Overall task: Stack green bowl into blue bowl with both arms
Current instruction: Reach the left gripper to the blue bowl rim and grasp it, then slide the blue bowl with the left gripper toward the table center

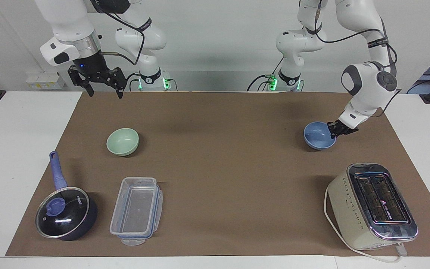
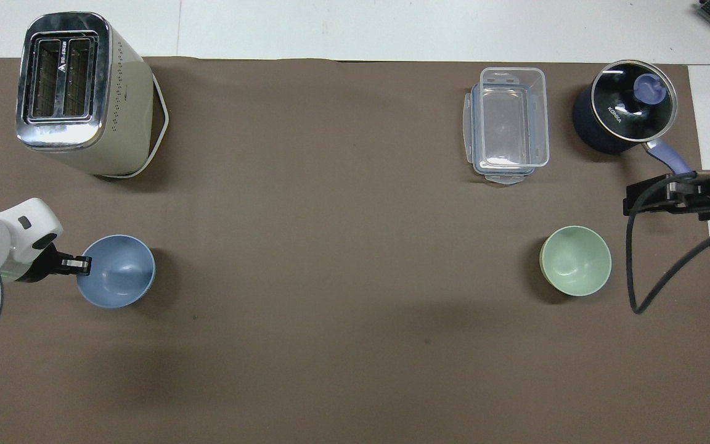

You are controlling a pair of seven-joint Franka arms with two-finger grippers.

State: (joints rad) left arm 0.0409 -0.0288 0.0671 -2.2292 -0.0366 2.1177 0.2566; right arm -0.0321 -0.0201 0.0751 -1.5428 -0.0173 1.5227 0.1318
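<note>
The blue bowl is at the left arm's end of the brown mat, tilted and a little off the mat. My left gripper is shut on its rim, on the side toward the table's end. The green bowl sits upright on the mat at the right arm's end, untouched. My right gripper is open and empty, held high over the right arm's end of the mat, and waits there, apart from the green bowl.
A cream toaster stands farther from the robots than the blue bowl. A clear plastic container and a dark blue lidded saucepan lie farther out than the green bowl.
</note>
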